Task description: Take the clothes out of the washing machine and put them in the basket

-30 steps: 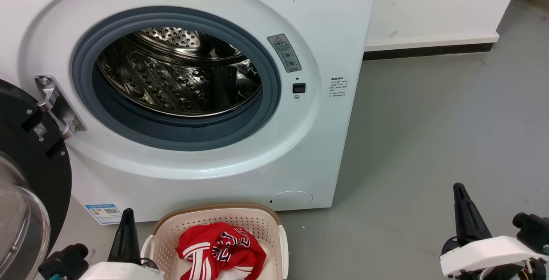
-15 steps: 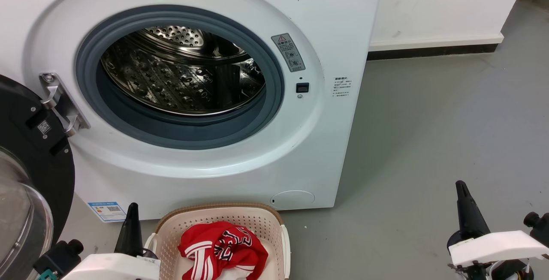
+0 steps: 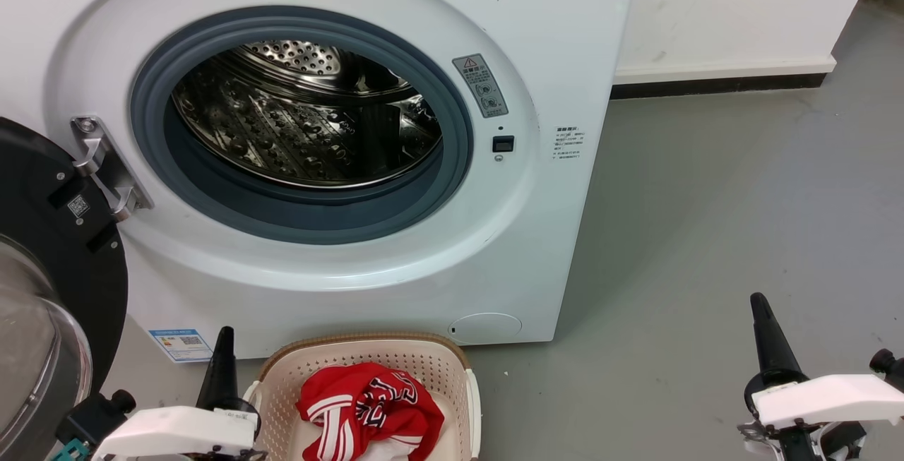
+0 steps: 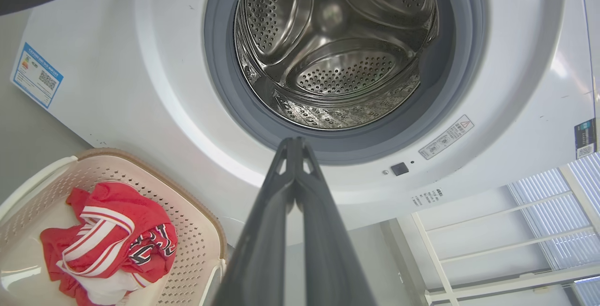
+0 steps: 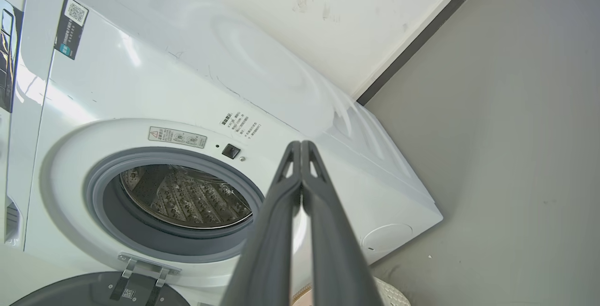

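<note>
Now the red jersey (image 3: 367, 411) is lying crumpled in the laundry basket (image 3: 360, 339) before the washing machine (image 3: 551, 37), lettering possibly "BULLS"; left gripper (image 4: 295, 141) and right gripper (image 5: 300, 144) are hovering, fingers pressed together, empty.

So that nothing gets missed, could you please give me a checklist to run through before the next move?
1. Drum free of laundry: ok in the part that shows.
2. Clothes lie inside the basket: ok.
3. Left pincer shut, holding nothing: ok.
4. Right pincer shut, holding nothing: ok.
5. Door swung open, away from the porthole: ok.
</note>
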